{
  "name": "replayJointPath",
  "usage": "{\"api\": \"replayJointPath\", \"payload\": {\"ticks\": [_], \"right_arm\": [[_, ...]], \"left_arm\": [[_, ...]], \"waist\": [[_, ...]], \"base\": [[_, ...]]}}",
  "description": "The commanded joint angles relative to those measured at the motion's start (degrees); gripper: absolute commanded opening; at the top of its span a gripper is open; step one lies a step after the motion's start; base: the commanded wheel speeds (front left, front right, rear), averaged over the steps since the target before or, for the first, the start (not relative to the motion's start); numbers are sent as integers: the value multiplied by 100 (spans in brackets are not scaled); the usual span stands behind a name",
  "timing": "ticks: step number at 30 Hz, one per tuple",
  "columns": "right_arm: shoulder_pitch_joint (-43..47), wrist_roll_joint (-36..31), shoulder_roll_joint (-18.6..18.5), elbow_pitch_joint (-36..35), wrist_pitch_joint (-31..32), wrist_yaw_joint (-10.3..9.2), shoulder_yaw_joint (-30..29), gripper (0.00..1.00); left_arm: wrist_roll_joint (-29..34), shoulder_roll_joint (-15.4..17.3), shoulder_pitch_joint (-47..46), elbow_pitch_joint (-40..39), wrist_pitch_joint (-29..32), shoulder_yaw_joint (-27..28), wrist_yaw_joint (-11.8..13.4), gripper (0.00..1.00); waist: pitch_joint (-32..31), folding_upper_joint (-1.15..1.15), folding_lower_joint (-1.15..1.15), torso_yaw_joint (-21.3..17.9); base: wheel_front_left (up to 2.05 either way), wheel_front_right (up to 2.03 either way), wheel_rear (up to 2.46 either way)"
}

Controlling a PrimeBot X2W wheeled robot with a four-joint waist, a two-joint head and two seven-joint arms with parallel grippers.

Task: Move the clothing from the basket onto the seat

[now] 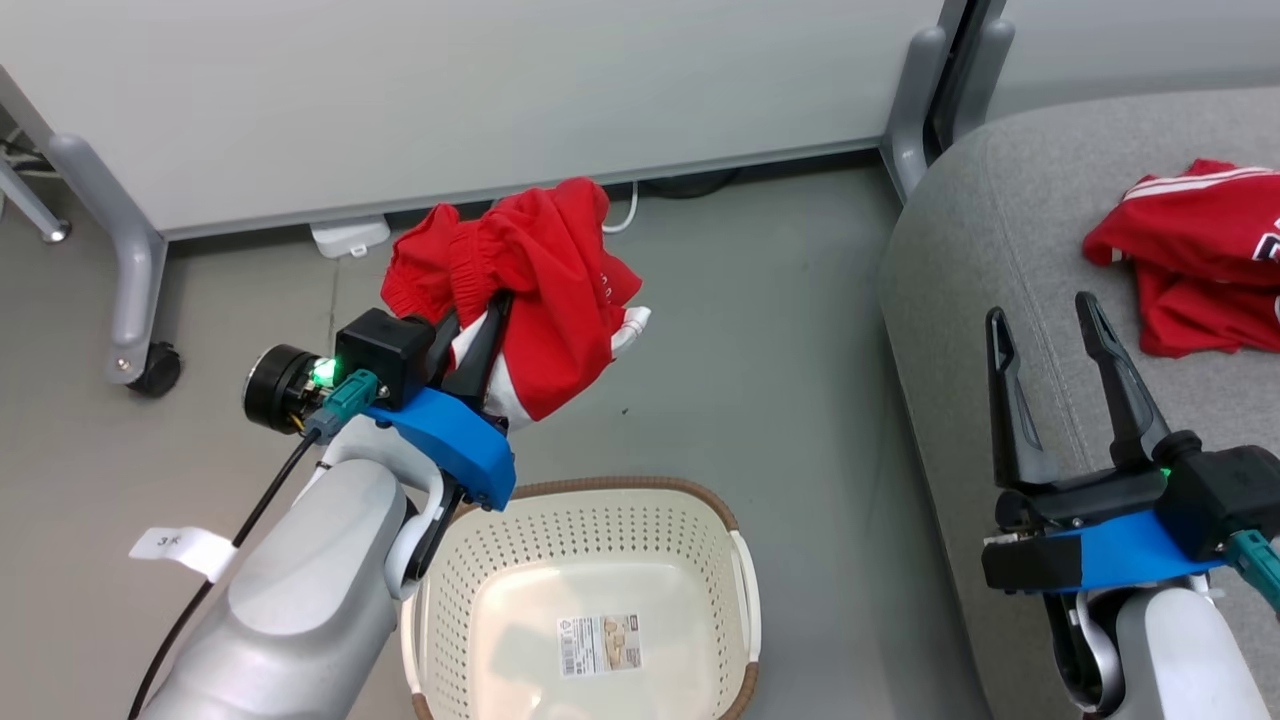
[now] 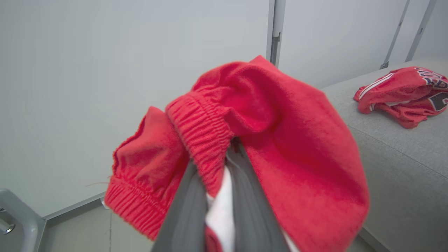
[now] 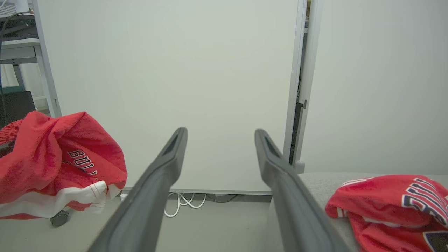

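Note:
My left gripper (image 1: 490, 320) is shut on a red garment (image 1: 540, 290) with white trim, held in the air above the floor beyond the basket (image 1: 735, 560). In the left wrist view the red garment (image 2: 280, 140) drapes over both fingers (image 2: 252, 206). The cream basket holds only a paper label. A second red garment (image 1: 1200, 255) lies crumpled on the grey seat (image 1: 980, 250) at the right, also seen as the red garment (image 3: 388, 206) in the right wrist view. My right gripper (image 1: 1045, 325) hovers open over the seat's front edge, nothing between its fingers (image 3: 157, 185).
A white partition wall (image 1: 480, 90) on grey wheeled legs (image 1: 135, 300) runs across the back, with a power strip (image 1: 348, 236) and white cable on the floor beneath it. Grey floor lies between basket and seat.

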Motion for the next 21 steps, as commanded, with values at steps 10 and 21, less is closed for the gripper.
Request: {"api": "replayJointPath", "payload": {"ticks": [10, 21], "right_arm": [[401, 165, 5, 115, -2, 2, 90, 100], [543, 258, 6, 148, -2, 3, 148, 100]], "left_arm": [[496, -206, 397, -851, -28, 505, -184, 0], [691, -290, 459, -1129, -28, 471, -261, 0]], "waist": [[-546, 0, 1, 78], [-688, 0, 1, 89]], "base": [[0, 0, 0], [0, 0, 0]]}}
